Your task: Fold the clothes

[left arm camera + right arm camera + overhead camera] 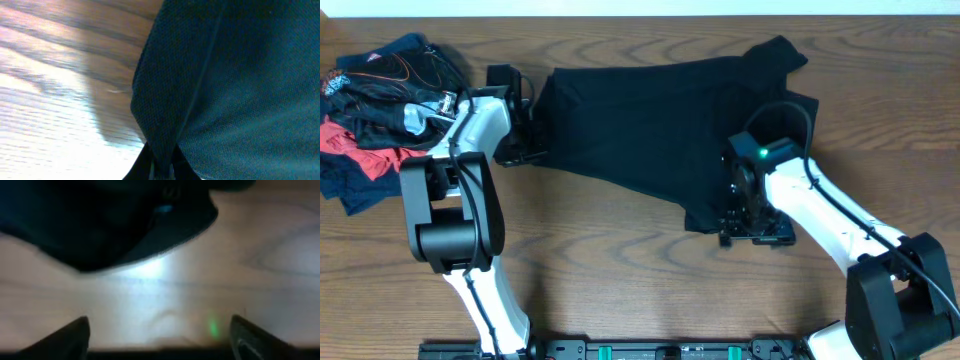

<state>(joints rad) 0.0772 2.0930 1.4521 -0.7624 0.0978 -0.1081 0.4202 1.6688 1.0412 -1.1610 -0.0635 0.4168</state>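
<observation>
- Black T-shirt [640, 120]: laid open on the table [620, 290] at the centre of the overhead view, reaching toward 1 o'clock. The cloth is loosely spread and skewed, and no completed fold can be seen.
- Left claw [161, 167]: pressed together on a ridge of the shirt's black fabric at the garment's 9 o'clock edge. The pinch is shown in the left wrist view.
- Right claw [160, 337]: spread wide, with only bare wood between its fingers. It is placed at the shirt's 5 o'clock corner, where the hem lies just beyond the fingertips and is not gripped.
- Pile of other garments [375, 105]: black, red and navy pieces are heaped at 10 o'clock, apart from the shirt and unfolded.
- Progress: the task is judged to be at an early stage. One shirt is laid out and one edge is seized. The folds themselves are not yet made, and the whole pile is left to be done.
</observation>
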